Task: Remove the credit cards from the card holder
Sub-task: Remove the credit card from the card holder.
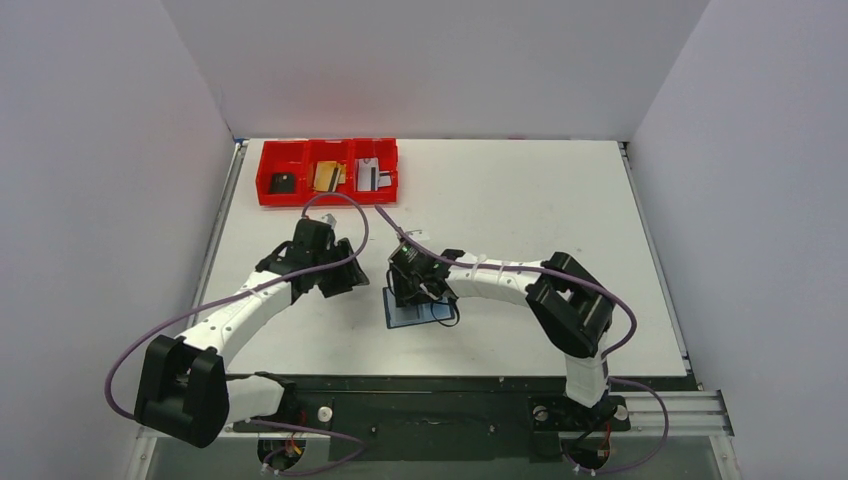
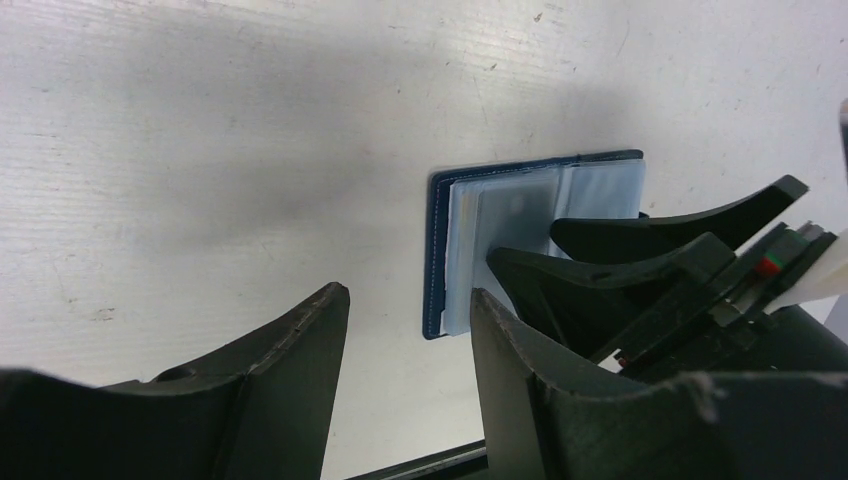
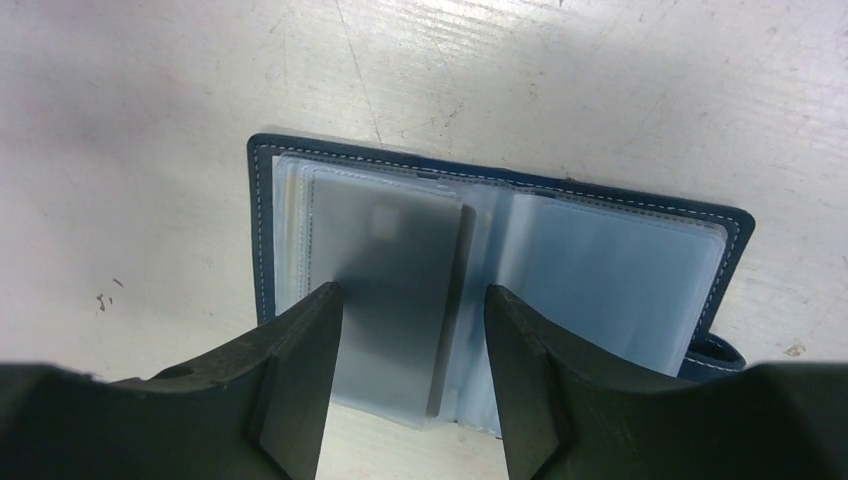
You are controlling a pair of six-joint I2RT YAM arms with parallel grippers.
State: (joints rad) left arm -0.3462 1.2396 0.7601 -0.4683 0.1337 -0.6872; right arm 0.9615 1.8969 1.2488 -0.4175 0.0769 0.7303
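The card holder (image 3: 600, 270) lies open and flat on the table (image 1: 520, 200), towards the near edge and about midway along it. Its clear sleeves face up and its dark blue strap tab (image 3: 715, 350) pokes out at one side. A grey card (image 3: 385, 270) sits in the sleeve stack on one half, showing through the frosted plastic; the sleeves on the other half look blue-grey, and I cannot tell whether they hold anything.

The right gripper (image 3: 412, 300) hangs directly over that grey card. Its fingers (image 3: 300, 370) are parted, one at each long side of the card with the card in the gap between them. Whether the tips press on the sleeve or card cannot be told from the wrist view.

The left gripper (image 2: 408, 295) is just beside the holder, on the side away from the strap tab, above bare table. Its fingers are also apart, with nothing between them, and they touch nothing.

Well apart, at the far left corner of the table, stands the red tray (image 1: 300, 197) with cards in every compartment: a black card (image 1: 284, 183) in the left, tan-gold cards (image 1: 326, 177) in the middle and silvery cards (image 1: 372, 176) in the right.
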